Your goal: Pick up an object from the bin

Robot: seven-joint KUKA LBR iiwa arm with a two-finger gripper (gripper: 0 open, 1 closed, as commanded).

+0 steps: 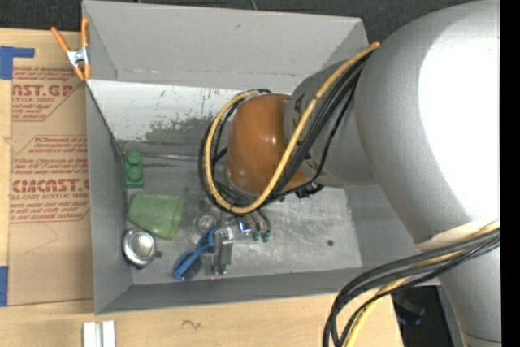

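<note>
Low in the grey bin [106, 142], beneath the arm's orange cover [256, 144] and looped cables [213, 144]: the claw [222, 246], down close to the floor. Open or closed: cannot tell, too much masked by its own metal parts.

Right against the claw, on its left in the view and a little nearer the front wall: a blue object [189, 262], slender, lying at a slant on the floor. Held or merely alongside: cannot tell.

Just up and left of the claw: a small clear item [204, 221]. Farther left: a pale green cup [156, 214] lying on its side, with a shiny silver cap [138, 246] just below it, near the left wall. Farthest from the claw, up and to the left: a small dark green piece [132, 169], standing apart from the cup.
</note>
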